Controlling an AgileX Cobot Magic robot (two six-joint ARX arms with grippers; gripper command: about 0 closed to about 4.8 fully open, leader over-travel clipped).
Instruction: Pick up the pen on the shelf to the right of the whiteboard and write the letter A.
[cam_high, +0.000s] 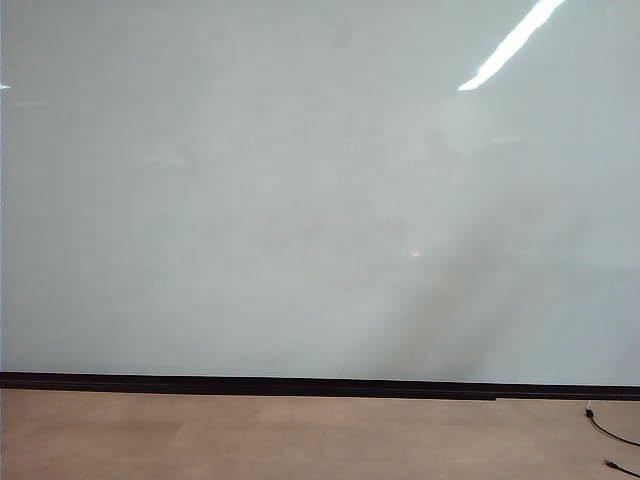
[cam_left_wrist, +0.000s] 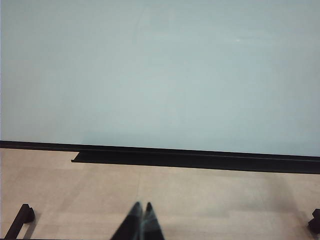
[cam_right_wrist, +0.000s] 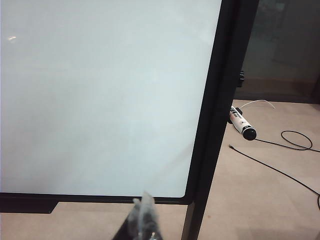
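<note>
The whiteboard (cam_high: 300, 200) fills the exterior view, pale and glossy, with a black strip along its bottom; neither gripper shows there. No letter A shows on it in any view. In the right wrist view the pen (cam_right_wrist: 242, 122), white with a black end, lies just beyond the board's black right frame (cam_right_wrist: 212, 140). My right gripper (cam_right_wrist: 142, 198) is shut and empty, low in front of the board's lower right corner and well short of the pen. My left gripper (cam_left_wrist: 142, 206) is shut and empty too, above the tan floor and facing the board (cam_left_wrist: 160, 75).
Black cables trail over the tan floor at the right (cam_high: 612, 432) (cam_right_wrist: 292, 142). A black ledge (cam_left_wrist: 190, 159) runs under the board's bottom edge. Black stand feet (cam_left_wrist: 20, 220) sit on the floor either side of the left gripper.
</note>
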